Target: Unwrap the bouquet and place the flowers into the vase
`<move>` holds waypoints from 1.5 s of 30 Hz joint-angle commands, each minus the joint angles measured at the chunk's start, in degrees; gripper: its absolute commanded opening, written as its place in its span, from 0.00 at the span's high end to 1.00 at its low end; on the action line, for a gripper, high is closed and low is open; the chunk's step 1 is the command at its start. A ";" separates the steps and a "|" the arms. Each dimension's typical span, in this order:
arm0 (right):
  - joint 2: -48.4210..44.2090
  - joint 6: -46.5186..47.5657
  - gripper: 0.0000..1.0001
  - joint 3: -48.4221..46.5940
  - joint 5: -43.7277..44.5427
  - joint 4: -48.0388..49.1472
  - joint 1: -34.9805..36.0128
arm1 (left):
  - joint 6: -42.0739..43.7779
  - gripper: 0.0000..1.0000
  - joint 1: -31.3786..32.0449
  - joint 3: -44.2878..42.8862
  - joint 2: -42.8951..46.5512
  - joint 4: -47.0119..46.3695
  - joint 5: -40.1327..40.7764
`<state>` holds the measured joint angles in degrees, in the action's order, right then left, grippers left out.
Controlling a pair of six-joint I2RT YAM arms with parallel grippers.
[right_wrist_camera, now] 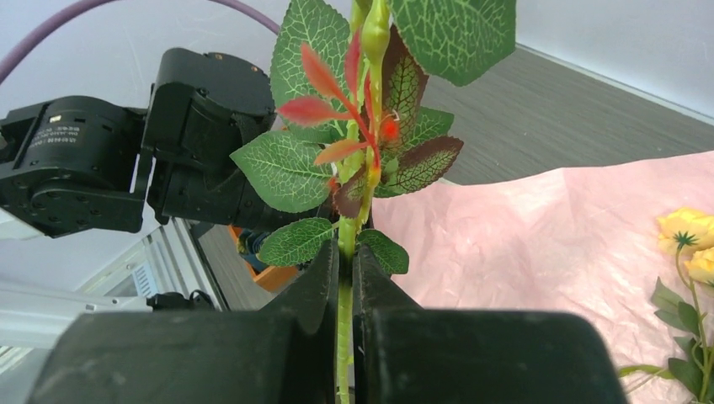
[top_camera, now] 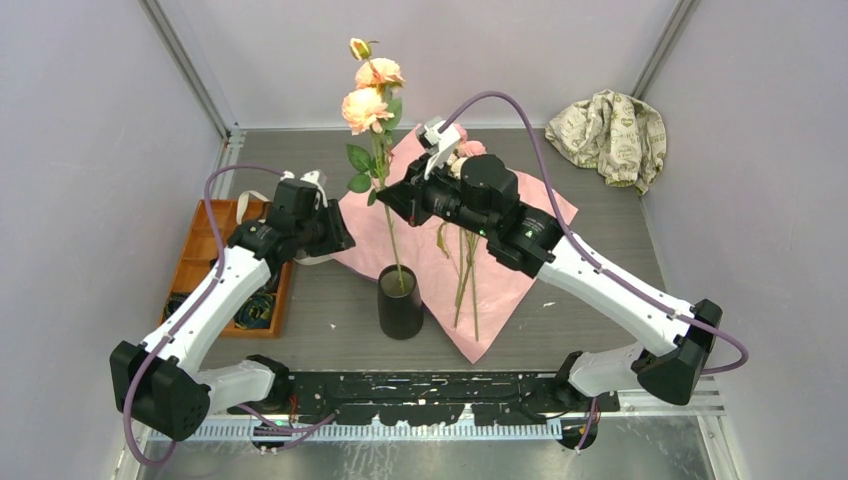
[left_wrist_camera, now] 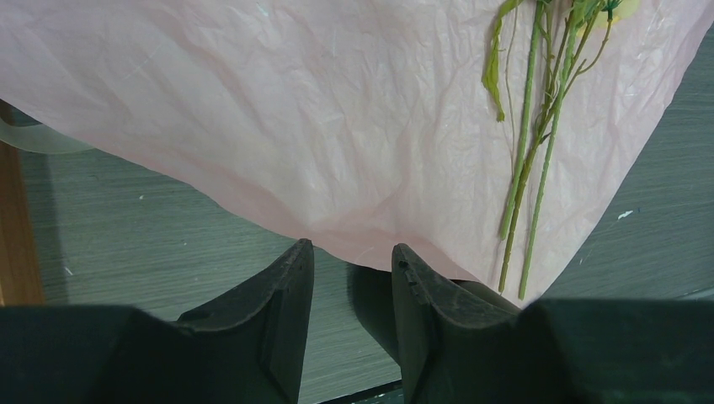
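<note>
Vase: the vase (top_camera: 400,301) stands upright on the bench (top_camera: 330,310), touching the near left edge of the wrapping paper (top_camera: 505,265).
Right pincer: the right pincer (right_wrist_camera: 346,257) is clenched on the green stem of the held flower (top_camera: 364,108), above the vase and a little behind it; both fingers press flat against the stem, with leaves just past the tips.
Held flower: it stands nearly upright with the lower end of its stem inside the vase mouth; its peach blooms and a bud rise high above the vase.
Left pincer: the left pincer (left_wrist_camera: 351,247) is partly parted and released, with nothing between its fingers; it hangs left of the vase, with its tips at the paper's edge over bare bench.
Other flowers: the other flowers (top_camera: 466,272) lie flat on the paper just right of the vase, thin stems towards the near edge; yellow blooms show in the right wrist view.
Wrapping paper: pink side up, spread open and creased, reaching from beside the vase to well behind it.
Tray: an orange tray (top_camera: 200,255) sits on the bench, well to the left of the vase.
Cloth: a crumpled beige cloth (top_camera: 610,132) lies far behind the vase to the right.
</note>
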<state>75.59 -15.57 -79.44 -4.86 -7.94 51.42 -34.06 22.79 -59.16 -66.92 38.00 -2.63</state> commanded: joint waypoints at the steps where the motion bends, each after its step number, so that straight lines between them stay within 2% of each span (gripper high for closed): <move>1: -1.81 -1.33 0.93 0.78 0.21 2.94 0.85 | -0.23 0.60 0.24 0.03 1.16 -1.93 -0.17; 4: -2.05 -1.65 0.81 2.33 0.38 2.94 1.34 | -0.23 0.60 0.25 0.32 1.51 -1.90 -0.08; 7: -2.65 -1.51 0.62 3.58 0.57 2.68 2.22 | -0.11 0.60 0.17 0.37 1.94 -1.97 0.17; 13: -4.28 0.89 0.43 4.23 4.61 0.49 3.94 | -0.14 0.60 0.24 0.77 0.61 -3.15 -0.42; 18: -8.77 1.85 0.23 7.71 9.29 3.66 4.78 | -0.01 0.60 0.24 1.67 -1.71 -5.33 -1.01; 22: -11.50 2.38 0.02 8.77 12.94 3.66 4.91 | -0.19 0.60 0.25 1.51 -3.39 -7.25 -2.69; 28: -12.79 3.69 0.00 7.37 12.21 1.43 4.91 | -0.58 0.60 0.30 1.18 -5.53 -9.70 -4.37; 34: -8.91 4.00 0.00 3.91 9.38 -2.37 4.84 | -0.87 0.60 0.29 1.68 -5.91 -10.20 -4.56; 39: -7.22 2.74 0.03 4.51 5.85 -2.62 5.08 | -0.28 0.60 0.26 2.32 -4.88 -9.48 -3.41; 45: -7.56 2.37 0.06 3.13 7.94 -7.63 6.50 | 0.29 0.60 0.25 2.94 -4.77 -9.56 -2.66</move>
<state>69.25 -12.80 -73.21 2.24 -13.78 56.73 -34.28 22.85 -56.40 -73.38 30.63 -6.02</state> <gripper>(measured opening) 0.946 0.401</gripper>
